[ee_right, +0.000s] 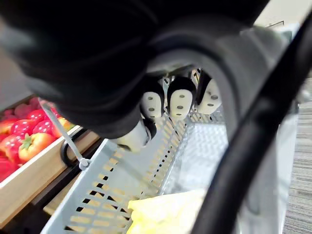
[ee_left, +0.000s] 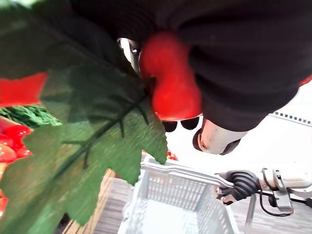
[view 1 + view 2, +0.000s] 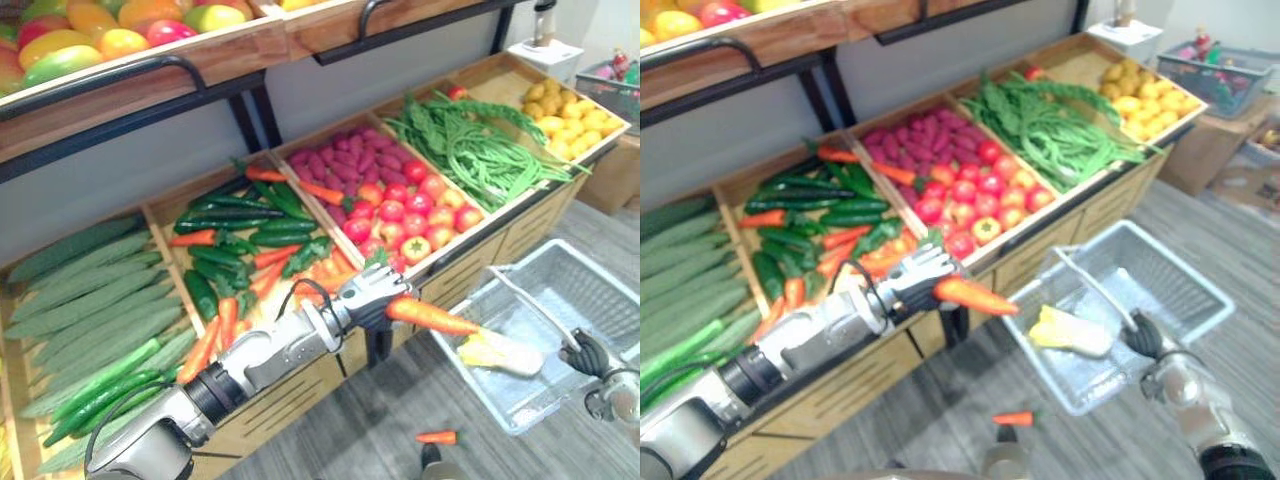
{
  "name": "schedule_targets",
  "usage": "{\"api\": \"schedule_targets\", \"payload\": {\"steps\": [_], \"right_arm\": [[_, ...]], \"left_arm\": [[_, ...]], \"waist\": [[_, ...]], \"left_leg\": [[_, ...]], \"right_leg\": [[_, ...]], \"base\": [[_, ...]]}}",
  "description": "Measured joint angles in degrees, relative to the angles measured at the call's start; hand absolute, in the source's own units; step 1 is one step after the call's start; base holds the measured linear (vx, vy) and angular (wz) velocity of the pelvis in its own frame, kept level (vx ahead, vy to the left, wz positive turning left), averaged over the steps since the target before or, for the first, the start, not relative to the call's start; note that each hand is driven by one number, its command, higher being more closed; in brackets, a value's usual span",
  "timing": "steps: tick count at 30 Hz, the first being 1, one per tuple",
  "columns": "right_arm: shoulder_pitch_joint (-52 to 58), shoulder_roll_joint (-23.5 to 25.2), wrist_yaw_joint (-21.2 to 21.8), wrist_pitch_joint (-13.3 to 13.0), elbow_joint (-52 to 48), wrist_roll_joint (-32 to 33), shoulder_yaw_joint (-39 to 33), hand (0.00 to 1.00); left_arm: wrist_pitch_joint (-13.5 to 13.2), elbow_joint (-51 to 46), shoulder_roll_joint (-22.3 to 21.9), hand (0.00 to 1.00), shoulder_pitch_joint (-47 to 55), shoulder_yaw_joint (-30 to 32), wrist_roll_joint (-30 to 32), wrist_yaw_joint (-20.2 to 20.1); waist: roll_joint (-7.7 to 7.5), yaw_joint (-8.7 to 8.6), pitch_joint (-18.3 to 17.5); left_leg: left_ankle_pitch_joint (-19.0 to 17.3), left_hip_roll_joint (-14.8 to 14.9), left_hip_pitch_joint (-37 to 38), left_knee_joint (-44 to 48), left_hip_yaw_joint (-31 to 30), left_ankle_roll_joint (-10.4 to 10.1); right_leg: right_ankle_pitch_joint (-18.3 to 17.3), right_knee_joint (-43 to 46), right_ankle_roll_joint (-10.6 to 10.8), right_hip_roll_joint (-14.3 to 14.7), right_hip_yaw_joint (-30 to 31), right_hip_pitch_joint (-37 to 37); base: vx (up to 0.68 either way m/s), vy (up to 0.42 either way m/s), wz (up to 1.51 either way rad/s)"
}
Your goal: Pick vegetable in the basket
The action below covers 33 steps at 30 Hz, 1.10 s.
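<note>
My left hand (image 3: 372, 297) is shut on an orange carrot (image 3: 432, 317), gripping it near its leafy end, and the carrot's tip points over the near rim of the grey mesh basket (image 3: 590, 285). In the left wrist view the carrot (image 2: 170, 80) and its green leaves (image 2: 97, 141) sit against the palm, with the basket (image 2: 170, 200) beyond. A pale yellow leafy vegetable (image 3: 500, 352) lies in the basket. My right hand (image 3: 588, 355) is curled round the basket's pale grey handle (image 1: 234, 170), its fingers (image 1: 179, 102) wrapped over it.
The wooden display stand (image 3: 500, 235) holds cucumbers (image 3: 90, 300), carrots and dark green vegetables (image 3: 240, 240), tomatoes (image 3: 405, 215), green beans (image 3: 480, 150) and yellow produce (image 3: 570, 115). A shelf of mangoes (image 3: 100, 35) is above. A small carrot (image 3: 437, 437) lies on the floor.
</note>
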Motion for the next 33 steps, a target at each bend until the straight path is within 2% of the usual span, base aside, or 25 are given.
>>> {"api": "schedule_targets", "payload": {"steps": [1,8,15,19,25,30,33], "right_arm": [[-0.6,-0.28,0.59,-0.08,0.0,0.25,0.95,1.0],[-3.71,-1.21,2.45,-0.69,-0.13,0.44,6.31,1.0],[-3.88,-1.27,2.43,-1.13,-6.59,0.44,8.15,1.0],[-3.83,-2.78,2.48,-1.34,-10.4,1.5,8.15,1.0],[-3.77,-3.97,3.96,-2.06,-16.16,7.98,8.23,1.0],[-3.81,-5.15,6.04,-2.44,-20.01,12.4,9.26,1.0],[-3.95,-5.16,6.93,-2.54,-21.1,13.72,10.55,1.0]], "left_arm": [[-0.28,-0.12,-0.13,1.0,-0.08,-0.21,-1.5,-0.4],[-0.93,-0.93,-0.44,1.0,-2.33,-5.1,-1.74,-1.81],[-1.61,-2.08,-1.6,1.0,-5.13,-12.03,-3.78,-2.24],[-3.17,-3.33,-2.58,1.0,-7.19,-17.34,-3.92,-3.77],[-4.42,-5.55,-3.36,1.0,-10.24,-21.54,-5.98,-4.67],[-4.9,-6.91,-3.73,1.0,-10.48,-22.22,-6.03,-5.35],[-4.9,-6.92,-4.14,1.0,-10.49,-22.22,-6.07,-5.98]], "waist": [[-0.04,-0.16,0.0],[-0.89,0.05,0.19],[-2.43,0.24,-0.57],[-3.16,0.25,-1.44],[-2.65,0.24,-2.02],[-1.52,0.33,-2.72],[-1.43,0.25,-2.78]], "left_leg": [[-0.13,-0.14,0.25,0.02,0.7,0.08],[-1.45,-1.08,2.75,0.01,4.54,0.07],[-2.16,-1.4,4.3,0.0,7.54,-0.12],[-2.39,-1.37,4.57,0.37,8.16,-0.31],[-3.11,-1.27,4.92,0.37,8.99,-0.71],[-3.12,-1.13,4.9,0.38,9.05,-0.74],[-3.12,-1.09,4.93,0.38,9.08,-0.74]], "right_leg": [[0.16,-0.08,0.12,0.05,0.72,-0.13],[1.09,-0.45,0.85,0.01,4.5,0.11],[1.14,-0.47,1.09,-0.19,6.54,0.14],[1.32,0.42,1.23,0.21,6.92,-0.03],[1.28,0.51,1.28,0.25,7.51,-0.06],[1.27,0.5,1.28,0.44,7.5,-0.11],[1.27,0.52,1.27,0.72,7.51,-0.11]], "base": [[0.0,0.004,-0.19],[-0.01,0.005,-0.29],[-0.03,-0.002,-0.18],[-0.01,-0.004,-0.05],[-0.01,-0.004,-0.05],[0.0,0.0,0.0],[0.0,0.0,0.0]]}}
